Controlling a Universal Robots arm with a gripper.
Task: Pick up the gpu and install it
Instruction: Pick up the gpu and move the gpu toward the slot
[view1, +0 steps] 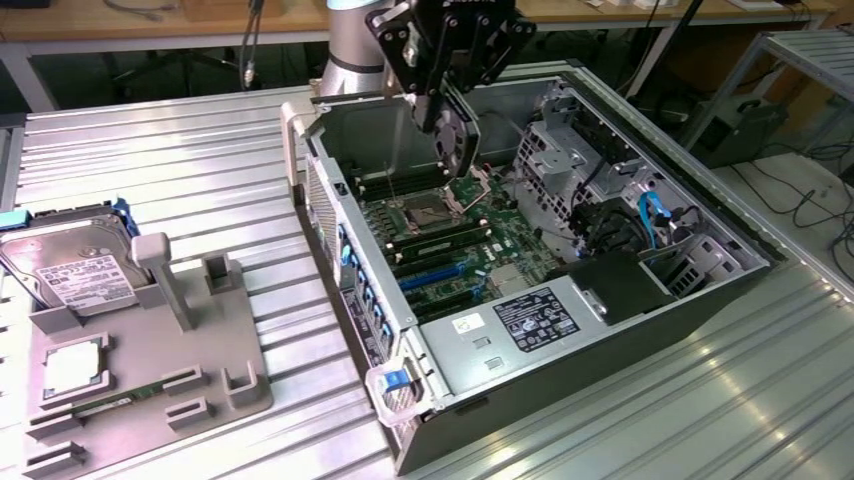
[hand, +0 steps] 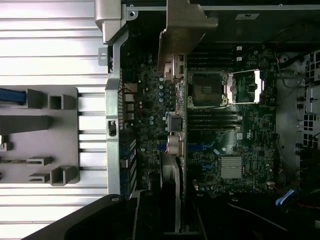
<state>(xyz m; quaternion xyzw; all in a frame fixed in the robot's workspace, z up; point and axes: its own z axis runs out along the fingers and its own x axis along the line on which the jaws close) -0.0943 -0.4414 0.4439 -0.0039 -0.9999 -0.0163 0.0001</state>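
My gripper (view1: 445, 112) hangs over the open computer case (view1: 694, 300), shut on the gpu (view1: 453, 150). The gpu is a thin dark card that hangs on edge below the fingers, above the motherboard (view1: 447, 235) and near the CPU socket (view1: 430, 212). In the wrist view the gpu (hand: 180, 125) shows edge-on, running out from the gripper (hand: 174, 200). Its metal bracket (hand: 184, 30) points toward the case's rear wall. The card floats above the board and touches no slot.
A grey holder tray (view1: 147, 370) lies on the ribbed metal table at the exterior view's left. It carries a silver hard drive (view1: 67, 270), a CPU (view1: 74, 365) and a memory stick (view1: 114, 398). Drive cages, cables and a power supply (view1: 534, 320) crowd the case's right side.
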